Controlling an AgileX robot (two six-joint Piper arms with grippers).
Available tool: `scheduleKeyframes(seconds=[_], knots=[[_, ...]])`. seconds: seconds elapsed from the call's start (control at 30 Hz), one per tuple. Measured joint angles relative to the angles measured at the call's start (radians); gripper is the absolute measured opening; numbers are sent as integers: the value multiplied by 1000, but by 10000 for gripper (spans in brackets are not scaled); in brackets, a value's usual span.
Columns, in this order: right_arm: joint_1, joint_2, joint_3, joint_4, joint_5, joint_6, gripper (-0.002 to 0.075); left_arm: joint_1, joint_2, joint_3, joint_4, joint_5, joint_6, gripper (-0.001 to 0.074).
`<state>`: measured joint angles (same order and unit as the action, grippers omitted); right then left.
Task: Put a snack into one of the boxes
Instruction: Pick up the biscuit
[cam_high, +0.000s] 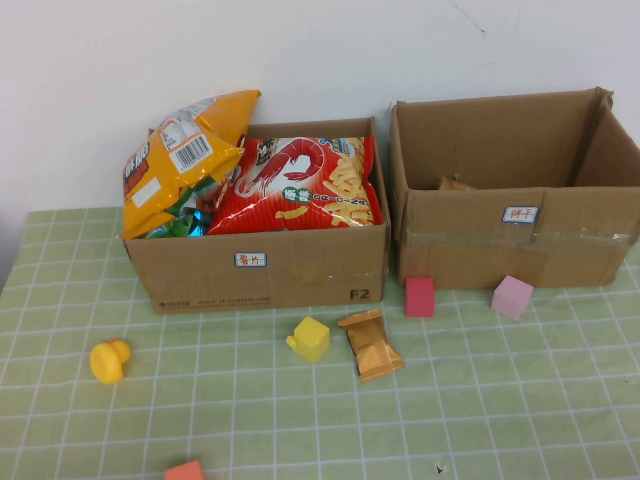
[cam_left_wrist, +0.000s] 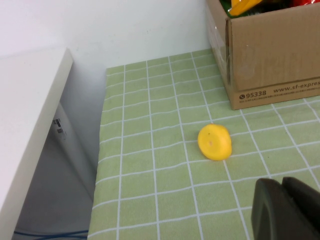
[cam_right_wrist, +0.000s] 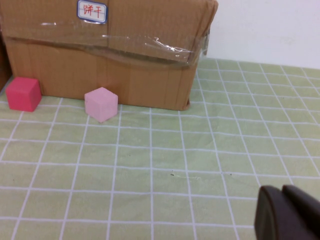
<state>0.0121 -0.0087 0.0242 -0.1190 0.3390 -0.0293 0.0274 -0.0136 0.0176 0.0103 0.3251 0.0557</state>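
A small orange-brown snack packet (cam_high: 370, 343) lies flat on the green checked cloth in front of the left box (cam_high: 262, 272), which is stuffed with chip bags, a red one (cam_high: 300, 185) and a yellow one (cam_high: 180, 158). The right box (cam_high: 515, 250) is nearly empty; it also shows in the right wrist view (cam_right_wrist: 100, 55). Neither arm shows in the high view. My left gripper (cam_left_wrist: 286, 186) is shut and empty, high over the cloth near a yellow duck (cam_left_wrist: 215, 142). My right gripper (cam_right_wrist: 285, 192) is shut and empty, over bare cloth in front of the right box.
Loose toys lie around: a yellow block (cam_high: 310, 338), a red cube (cam_high: 420, 296), a pink cube (cam_high: 512, 297), a yellow duck (cam_high: 109, 360) and an orange block (cam_high: 185, 471) at the front edge. The table's left edge drops off beside a white cabinet (cam_left_wrist: 27, 125).
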Motion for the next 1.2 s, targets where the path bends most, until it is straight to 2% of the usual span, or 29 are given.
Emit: scheduleKeyframes(seconds=[0.47,0.53,0.7,0.93,1.07,1.2], knots=[[0,0,0,0,0,0,0,0,0,0,15,-8,-26,-3],[0,0,0,0,0,0,0,0,0,2,-100,-39,-104,-3],[0,0,0,0,0,0,0,0,0,3,-573,-112,-313,-3],[0,0,0,0,0,0,0,0,0,3,-785,-221,-355,-2],[0,0,-1,0,2,0,0,0,0,-17,-794,-182,-237,-2],[0,0,-2,0,3,0,-1,0,47,-201,-765,50,86,-2]])
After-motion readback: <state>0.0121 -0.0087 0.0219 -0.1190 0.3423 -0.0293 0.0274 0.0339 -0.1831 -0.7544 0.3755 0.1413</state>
